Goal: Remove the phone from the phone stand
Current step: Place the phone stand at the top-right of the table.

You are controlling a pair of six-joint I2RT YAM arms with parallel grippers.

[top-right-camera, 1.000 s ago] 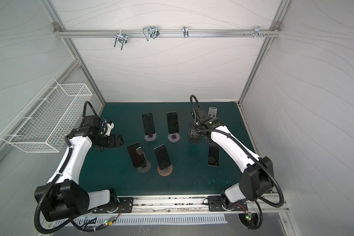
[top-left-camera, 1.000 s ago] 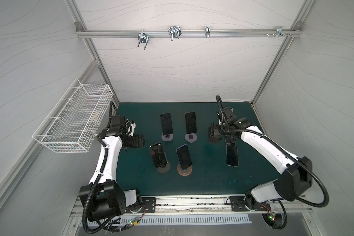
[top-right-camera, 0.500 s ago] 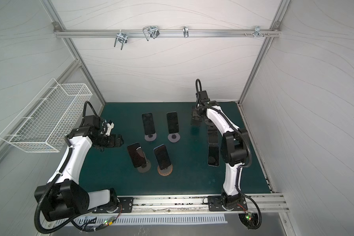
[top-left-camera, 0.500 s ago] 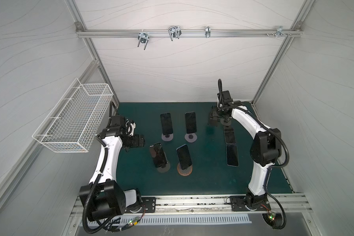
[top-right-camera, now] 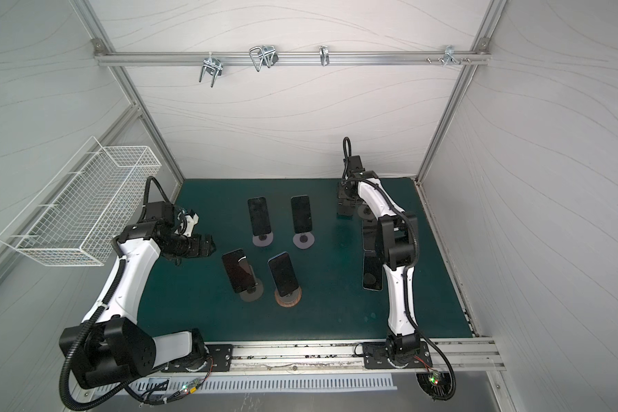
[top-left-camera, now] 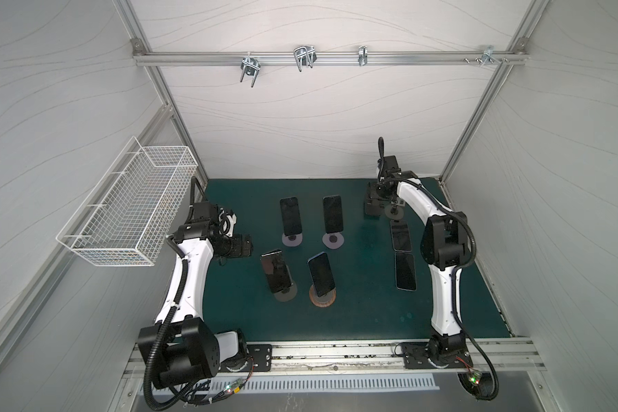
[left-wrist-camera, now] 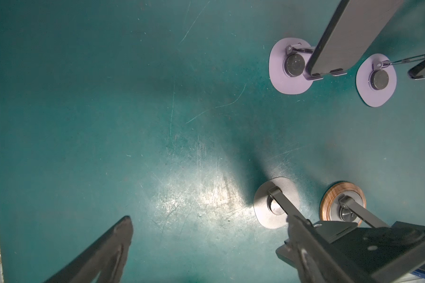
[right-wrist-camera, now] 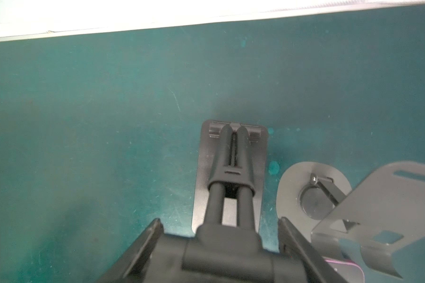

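Observation:
Several dark phones lean on round-based stands mid-mat in both top views, among them one on a grey stand and one on a wooden stand. My left gripper hovers open just left of the grey-stand phone. In the left wrist view its fingers are spread wide over bare mat, and that stand's base lies beside one finger. My right gripper is at the back right, shut on the head of a black two-rod phone stand that holds no phone.
Two phones lie flat on the mat at the right. An empty grey stand sits right beside the black one. The back wall edge is close behind it. A wire basket hangs on the left wall.
My right gripper has moved toward the back wall with the black stand in its jaws, and that arm's elbow has swung upright. The left arm has not moved.

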